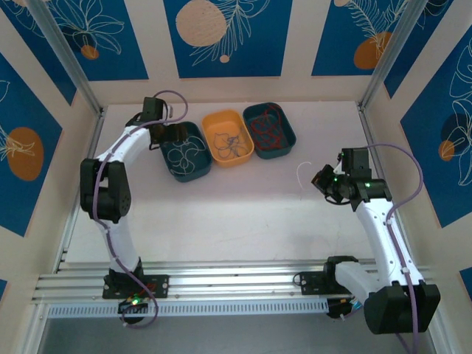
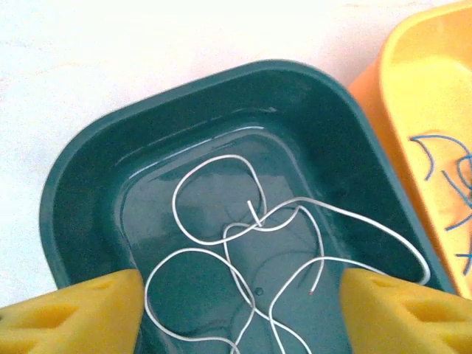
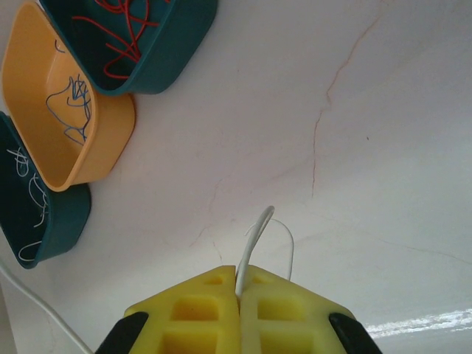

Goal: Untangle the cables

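I count three plastic trays in row. Left teal tray (image 2: 81, 192) holds thin white wires (image 2: 254, 221), orange middle tray (image 3: 110, 140) blue wires (image 3: 74, 110), right teal tray (image 3: 177, 51) red wires (image 3: 125, 37); strand counts unclear. Right gripper (image 3: 240, 284) clenched on one loose white wire (image 3: 254, 236) above white crack-veined tabletop (image 1: 236, 214). Left gripper (image 2: 240, 310) released, empty, over left teal tray. Blue leaf-patterned wall panels (image 1: 221, 37) around.

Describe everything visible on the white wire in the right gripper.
The white wire is very thin, smooth and plastic-looking, seemingly one short curly piece. The right gripper is shut on it, pinching it between its yellow foam-like pads. From the pads it runs forward as a narrow loop, then one strand curves back toward the fingers. It sits over the bare white table, well clear of the orange tray. Whether it touches the table cannot be told. No other wire is tangled with it.
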`<state>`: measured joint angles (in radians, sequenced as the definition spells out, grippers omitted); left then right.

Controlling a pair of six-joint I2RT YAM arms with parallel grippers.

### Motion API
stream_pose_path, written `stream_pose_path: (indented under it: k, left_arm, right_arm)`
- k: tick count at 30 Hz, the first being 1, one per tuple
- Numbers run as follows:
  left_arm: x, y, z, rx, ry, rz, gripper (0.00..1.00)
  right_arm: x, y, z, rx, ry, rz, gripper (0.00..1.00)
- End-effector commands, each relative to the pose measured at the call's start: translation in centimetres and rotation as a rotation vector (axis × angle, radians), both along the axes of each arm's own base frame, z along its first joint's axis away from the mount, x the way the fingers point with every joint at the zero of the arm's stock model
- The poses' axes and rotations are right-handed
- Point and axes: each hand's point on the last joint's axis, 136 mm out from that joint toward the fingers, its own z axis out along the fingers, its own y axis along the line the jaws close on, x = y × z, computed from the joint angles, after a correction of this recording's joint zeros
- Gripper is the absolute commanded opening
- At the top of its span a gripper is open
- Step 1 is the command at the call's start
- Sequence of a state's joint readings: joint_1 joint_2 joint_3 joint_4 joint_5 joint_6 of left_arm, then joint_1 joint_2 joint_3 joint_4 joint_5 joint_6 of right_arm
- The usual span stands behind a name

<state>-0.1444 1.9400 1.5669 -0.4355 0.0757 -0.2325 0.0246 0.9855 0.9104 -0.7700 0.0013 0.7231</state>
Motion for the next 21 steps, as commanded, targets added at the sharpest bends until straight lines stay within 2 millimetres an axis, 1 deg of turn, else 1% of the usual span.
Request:
stream_pose_path:
  k: [1, 2, 4, 8, 13, 17, 21]
  left_arm:
    - [-1.3, -0.5, 5.7, -0.042, -0.105, -0.019, 0.81]
    - [-1.7, -0.5, 6.4, -0.048, -0.121, -0.019, 0.86]
    - [-2.9, -0.4, 8.2, -0.058, -0.161, -0.019, 1.00]
    - [-5.8, 0.6, 10.9, -0.060, -0.233, 0.013, 1.00]
    - [-10.2, 2.4, 12.8, -0.048, -0.303, 0.079, 1.00]
    - [-13.7, 3.6, 12.9, -0.057, -0.352, 0.129, 1.00]
    - [-16.9, 4.6, 12.3, -0.069, -0.374, 0.179, 1.00]
  right_arm:
    - [0.1, 0.3, 1.1, -0.003, -0.011, 0.008, 0.00]
    - [0.1, 0.4, 1.2, -0.004, -0.012, 0.009, 0.00]
    - [0.1, 0.5, 1.3, -0.008, -0.015, 0.014, 0.00]
    - [0.2, 0.8, 1.6, -0.013, -0.018, 0.021, 0.00]
    - [0.4, 1.3, 2.1, -0.021, -0.029, 0.041, 0.00]
    - [0.5, 1.9, 2.5, -0.023, -0.043, 0.059, 0.00]
    - [0.8, 3.0, 3.4, -0.032, -0.070, 0.094, 0.00]
